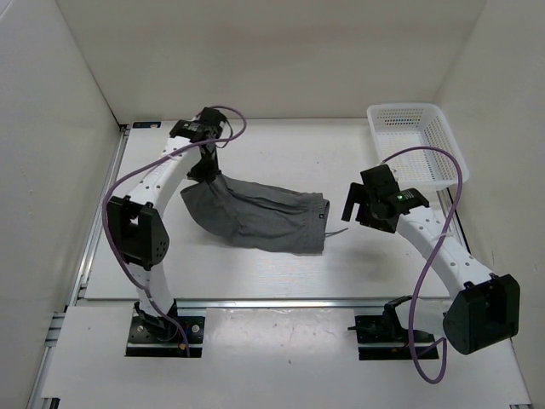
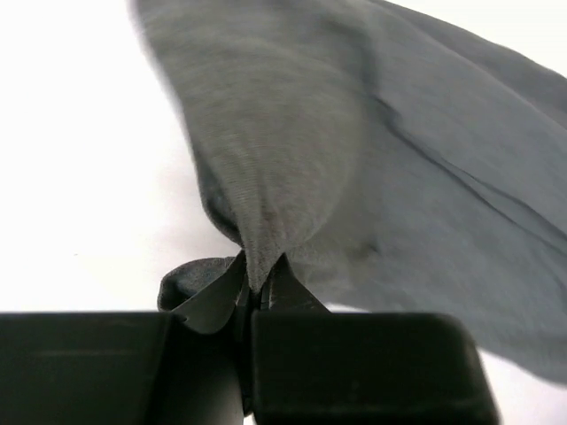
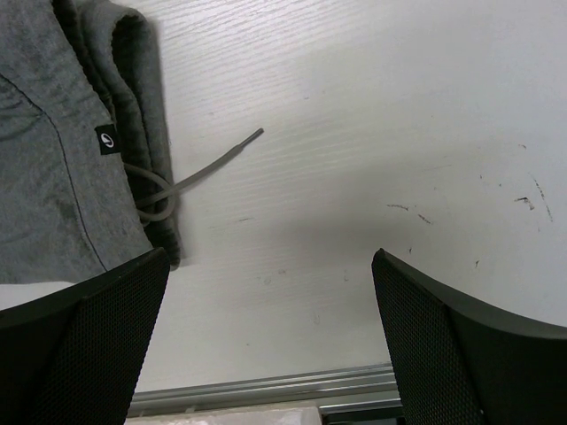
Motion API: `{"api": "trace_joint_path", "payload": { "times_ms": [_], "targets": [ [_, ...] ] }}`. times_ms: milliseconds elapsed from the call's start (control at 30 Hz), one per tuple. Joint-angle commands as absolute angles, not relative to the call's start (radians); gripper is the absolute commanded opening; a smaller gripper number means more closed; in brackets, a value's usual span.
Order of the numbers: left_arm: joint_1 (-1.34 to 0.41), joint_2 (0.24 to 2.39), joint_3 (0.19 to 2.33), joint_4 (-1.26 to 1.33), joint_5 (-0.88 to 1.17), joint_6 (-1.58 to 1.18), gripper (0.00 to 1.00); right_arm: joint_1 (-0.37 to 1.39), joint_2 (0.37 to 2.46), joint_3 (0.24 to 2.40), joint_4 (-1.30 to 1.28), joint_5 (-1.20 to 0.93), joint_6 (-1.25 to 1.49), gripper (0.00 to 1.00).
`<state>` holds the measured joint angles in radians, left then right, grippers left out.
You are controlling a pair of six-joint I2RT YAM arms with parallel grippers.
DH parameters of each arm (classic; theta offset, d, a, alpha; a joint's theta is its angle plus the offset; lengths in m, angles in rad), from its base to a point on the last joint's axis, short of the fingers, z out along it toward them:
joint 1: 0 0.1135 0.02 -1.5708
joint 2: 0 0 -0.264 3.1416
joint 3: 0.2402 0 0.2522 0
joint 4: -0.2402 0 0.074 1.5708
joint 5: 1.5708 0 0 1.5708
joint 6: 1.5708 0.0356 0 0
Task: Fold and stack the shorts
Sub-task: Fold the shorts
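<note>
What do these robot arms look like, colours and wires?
The left arm and right arm are curved white links with small holes, joined by black joints. A purple cable loops along each. The black fingers are finely dotted; a green light glows near the right wrist.

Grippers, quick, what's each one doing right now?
Left gripper: closed, pinching the shorts.
Right gripper: open, holding nothing.

Overhead view facing down, wrist views close, all sharing shorts [image 1: 255, 217]
</note>
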<state>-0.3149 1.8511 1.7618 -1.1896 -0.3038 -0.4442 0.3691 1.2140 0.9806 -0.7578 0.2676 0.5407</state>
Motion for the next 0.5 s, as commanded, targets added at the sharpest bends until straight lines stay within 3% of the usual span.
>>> {"api": "trace_joint_path", "payload": {
  "times_ms": [0, 233, 333, 400, 433, 467],
  "targets": [
    [-0.438, 1.821, 1.847, -1.259, -0.347, -0.445, 0.10, 0.360, 1.198, 0.971, -0.772, 0.287, 0.531, 1.00],
    [-0.793, 2.020, 2.181, -1.353, -0.299, -0.543, 0.10, 0.310, 1.169, 0.951, -0.790, 0.278, 0.531, 1.00],
    [-0.909, 2.144, 2.319, -1.353, -0.174, -0.580, 0.12, 0.269, 1.112, 0.908, -0.801, 0.278, 0.540, 1.00],
    [-0.925, 2.233, 2.379, -1.353, -0.118, -0.580, 0.38, 0.253, 1.085, 0.873, -0.801, 0.266, 0.552, 1.00],
    [-0.937, 2.246, 2.397, -1.364, -0.097, -0.580, 0.69, 0.244, 1.071, 0.862, -0.801, 0.265, 0.552, 1.00],
    [-0.937, 2.246, 2.398, -1.364, -0.088, -0.580, 0.81, 0.244, 1.048, 0.862, -0.801, 0.265, 0.552, 1.00]
  ]
}}
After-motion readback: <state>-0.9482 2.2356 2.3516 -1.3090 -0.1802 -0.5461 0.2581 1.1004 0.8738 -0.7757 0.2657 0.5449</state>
